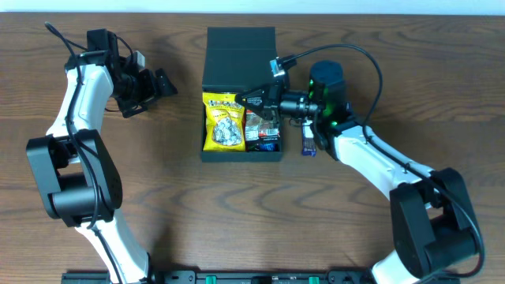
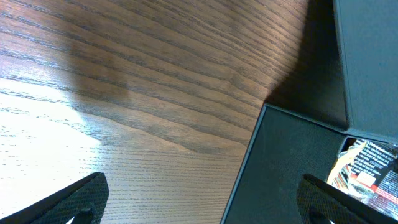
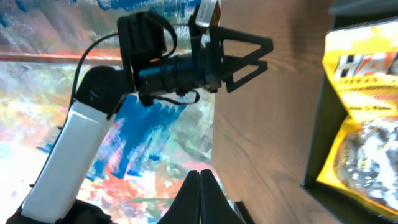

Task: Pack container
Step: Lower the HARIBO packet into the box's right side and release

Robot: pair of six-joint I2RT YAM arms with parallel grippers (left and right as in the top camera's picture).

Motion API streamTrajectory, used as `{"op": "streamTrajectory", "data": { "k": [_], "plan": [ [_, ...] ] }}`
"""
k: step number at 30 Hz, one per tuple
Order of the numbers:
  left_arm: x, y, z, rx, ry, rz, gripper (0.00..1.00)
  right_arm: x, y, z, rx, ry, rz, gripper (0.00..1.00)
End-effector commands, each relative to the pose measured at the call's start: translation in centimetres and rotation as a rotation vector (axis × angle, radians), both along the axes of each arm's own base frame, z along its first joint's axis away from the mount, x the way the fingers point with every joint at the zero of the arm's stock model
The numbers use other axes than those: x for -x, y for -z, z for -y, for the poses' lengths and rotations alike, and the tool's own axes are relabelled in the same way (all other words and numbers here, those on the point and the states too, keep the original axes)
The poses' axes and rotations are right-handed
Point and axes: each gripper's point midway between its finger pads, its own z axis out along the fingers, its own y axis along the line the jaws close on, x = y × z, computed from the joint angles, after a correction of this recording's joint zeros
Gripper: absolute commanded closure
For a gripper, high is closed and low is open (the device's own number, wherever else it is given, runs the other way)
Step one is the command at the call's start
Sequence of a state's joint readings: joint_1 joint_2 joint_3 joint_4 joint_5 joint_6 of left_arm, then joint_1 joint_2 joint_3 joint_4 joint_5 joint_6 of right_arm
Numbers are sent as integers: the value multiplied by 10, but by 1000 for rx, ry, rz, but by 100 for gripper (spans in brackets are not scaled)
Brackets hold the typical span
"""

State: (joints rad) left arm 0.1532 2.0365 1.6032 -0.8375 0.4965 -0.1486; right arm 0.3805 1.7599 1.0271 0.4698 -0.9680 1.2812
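2 grippers weighed: favours right gripper (image 1: 255,101), fingers together, with the container (image 1: 241,47) directly beneath, long axis crosswise to it; leaves left gripper (image 1: 150,93), fingers apart, well off leftward.

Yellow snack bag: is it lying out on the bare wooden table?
No, the yellow crinkly plastic snack bag lies inside the open dark rectangular cardboard box, next to other packets.

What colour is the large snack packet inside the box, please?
Yellow crinkly snack packet; overhead view best.
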Motion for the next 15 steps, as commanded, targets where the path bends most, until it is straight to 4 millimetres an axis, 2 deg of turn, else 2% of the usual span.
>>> {"op": "streamTrajectory", "data": {
  "k": [1,6,9,11,15],
  "plan": [
    [-6,-11,-1,-16,19,39,2,-1,-9,4,4,1,71,98],
    [-6,-11,-1,-16,19,39,2,-17,-4,9,111,70,99,98],
    [-6,-11,-1,-16,19,39,2,-32,7,20,283,137,93,98],
    [-6,-11,-1,-16,19,39,2,-40,8,34,453,184,102,98],
    [-6,-11,-1,-16,19,39,2,-54,-17,69,735,273,190,98]
  ]
}}
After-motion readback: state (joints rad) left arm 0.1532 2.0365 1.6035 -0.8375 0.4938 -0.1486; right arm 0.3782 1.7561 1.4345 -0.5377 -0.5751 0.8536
